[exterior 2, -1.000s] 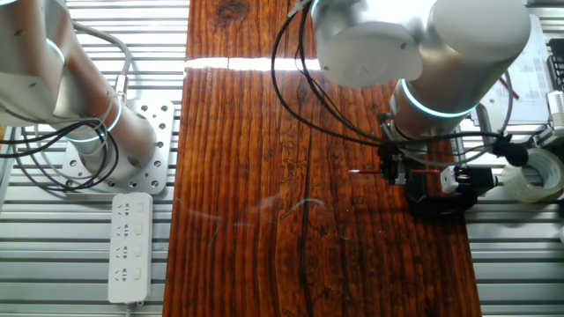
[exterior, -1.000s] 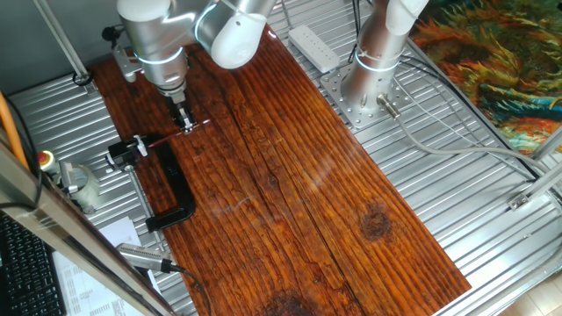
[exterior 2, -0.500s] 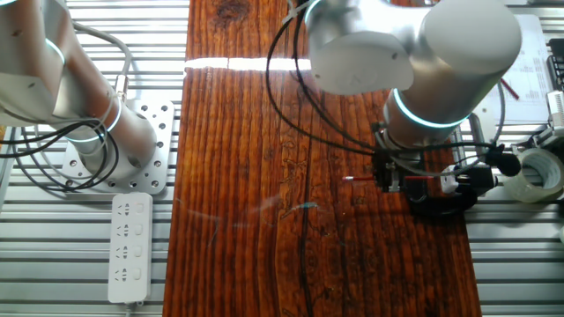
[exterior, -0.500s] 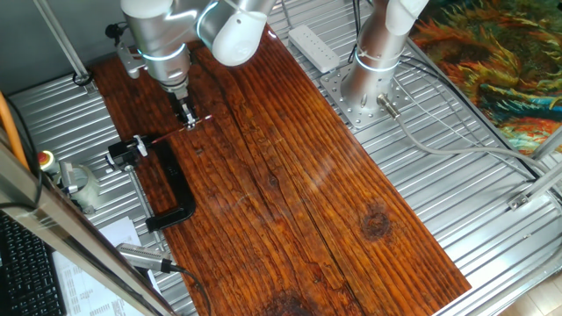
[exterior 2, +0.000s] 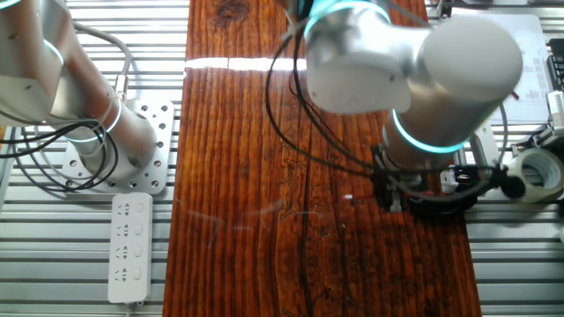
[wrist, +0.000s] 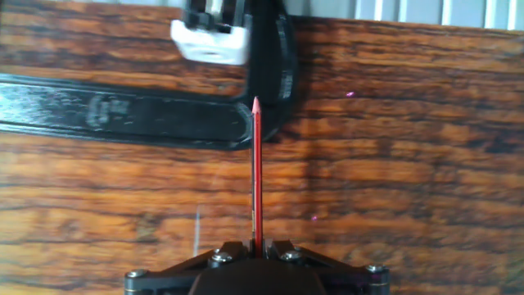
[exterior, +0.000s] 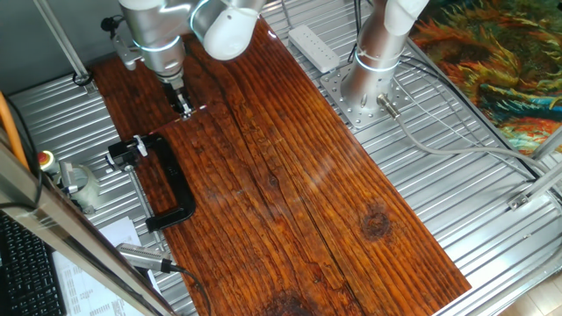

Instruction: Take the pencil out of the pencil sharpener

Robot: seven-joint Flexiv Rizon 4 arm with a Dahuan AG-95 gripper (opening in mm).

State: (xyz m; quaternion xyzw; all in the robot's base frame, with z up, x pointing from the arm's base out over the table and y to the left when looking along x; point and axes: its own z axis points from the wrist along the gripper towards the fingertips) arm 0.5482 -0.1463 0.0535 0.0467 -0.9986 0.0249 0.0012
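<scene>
My gripper (wrist: 255, 246) is shut on the pencil (wrist: 256, 180), a thin red stick that points away from the hand with its sharpened tip free in the air. The pencil sharpener (wrist: 210, 39), a small pale-and-black block, sits beyond the tip, held in the black clamp (wrist: 123, 113), with a gap between it and the pencil. In one fixed view my gripper (exterior: 184, 110) hangs over the board to the upper right of the sharpener (exterior: 124, 154). In the other fixed view the pencil's pale end (exterior 2: 347, 197) sticks out left of my gripper (exterior 2: 393, 199).
The large black C-clamp (exterior: 172, 189) lies on the board's left edge. A second arm's base (exterior: 364, 83) and a white power strip (exterior: 313, 46) stand at the back right. A tape roll (exterior 2: 539, 173) and papers (exterior: 118, 235) lie off the board on the metal table.
My gripper has moved away from the clamp with the pencil in it. The pencil has slid clear of the sharpener, and a gap now shows between them.
</scene>
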